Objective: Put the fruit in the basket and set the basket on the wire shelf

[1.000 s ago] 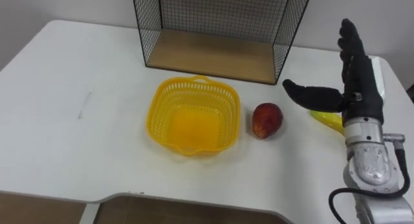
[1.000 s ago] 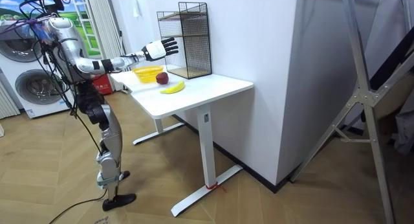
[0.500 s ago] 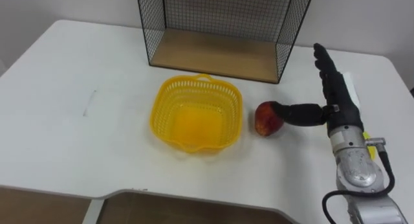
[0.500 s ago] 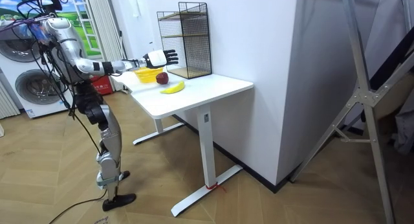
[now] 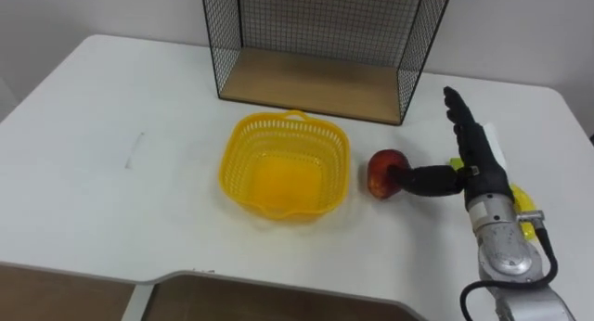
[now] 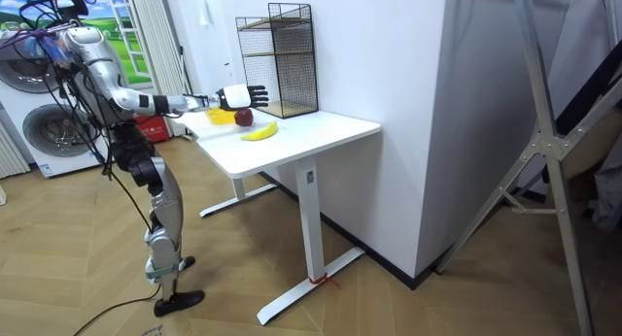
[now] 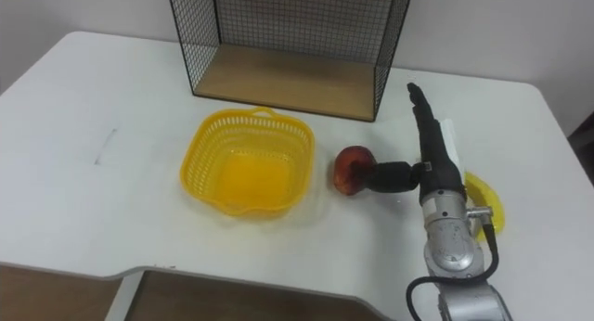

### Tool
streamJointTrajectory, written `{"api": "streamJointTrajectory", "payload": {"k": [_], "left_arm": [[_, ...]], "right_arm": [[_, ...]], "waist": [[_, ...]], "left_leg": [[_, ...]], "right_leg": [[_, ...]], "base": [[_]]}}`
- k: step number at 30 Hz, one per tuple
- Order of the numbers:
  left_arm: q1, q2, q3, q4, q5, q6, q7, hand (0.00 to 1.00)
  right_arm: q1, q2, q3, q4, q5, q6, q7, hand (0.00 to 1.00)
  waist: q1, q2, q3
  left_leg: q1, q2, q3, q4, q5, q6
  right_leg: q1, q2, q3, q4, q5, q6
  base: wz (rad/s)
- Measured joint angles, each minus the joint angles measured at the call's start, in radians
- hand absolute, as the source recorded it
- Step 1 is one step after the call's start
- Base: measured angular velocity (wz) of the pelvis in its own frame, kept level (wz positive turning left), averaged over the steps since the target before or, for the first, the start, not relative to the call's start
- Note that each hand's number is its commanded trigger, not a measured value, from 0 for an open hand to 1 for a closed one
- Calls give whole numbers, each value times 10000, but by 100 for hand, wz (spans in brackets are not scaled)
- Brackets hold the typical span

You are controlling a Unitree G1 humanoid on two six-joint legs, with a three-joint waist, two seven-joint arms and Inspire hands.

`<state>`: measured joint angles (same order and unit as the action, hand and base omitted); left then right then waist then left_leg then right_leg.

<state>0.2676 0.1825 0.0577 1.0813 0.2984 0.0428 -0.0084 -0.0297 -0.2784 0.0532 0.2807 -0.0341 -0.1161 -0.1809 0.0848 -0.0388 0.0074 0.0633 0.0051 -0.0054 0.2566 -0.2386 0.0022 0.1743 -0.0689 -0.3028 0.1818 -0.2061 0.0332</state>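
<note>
Mid-right in the eye views, the right hand [image 5: 475, 159], fingers straight and thumb against the apple [image 5: 382, 173] beside the basket [image 5: 283, 119], hides most of the banana [image 7: 492, 202]; the shelf [image 5: 316, 75] stands at top. The room view shows the whole banana on the white table [image 6: 321, 132], a wood floor [image 6: 78, 287] and a washer [image 6: 44, 113] at left.

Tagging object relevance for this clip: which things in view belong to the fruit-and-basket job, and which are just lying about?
Job: yellow basket, red apple, banana, wire shelf, right hand (open, thumb at the apple).

Lying about: white table bearing them, washing machine, metal frame at the room view's right.
</note>
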Motion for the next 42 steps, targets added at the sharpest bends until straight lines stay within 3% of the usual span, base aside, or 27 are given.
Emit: {"api": "streamJointTrajectory", "payload": {"k": [16, 42], "left_arm": [[-10, 9, -7, 2, -23, -12, 488, 0], [-2, -7, -36, 1, -3, -52, 481, 0]], "right_arm": [[0, 8, 61, 229, 106, 1, 318, 0], [-285, 51, 451, 179, -140, 0, 751, 0]], "waist": [[54, -17, 4], [284, -83, 7]], "left_leg": [[15, -8, 0, -30, 7, 1], [4, -14, 8, -28, 7, 2]], "right_leg": [[-2, -2, -4, 2, 0, 0], [0, -2, -8, 1, 0, 1]], "base": [[0], [0]]}}
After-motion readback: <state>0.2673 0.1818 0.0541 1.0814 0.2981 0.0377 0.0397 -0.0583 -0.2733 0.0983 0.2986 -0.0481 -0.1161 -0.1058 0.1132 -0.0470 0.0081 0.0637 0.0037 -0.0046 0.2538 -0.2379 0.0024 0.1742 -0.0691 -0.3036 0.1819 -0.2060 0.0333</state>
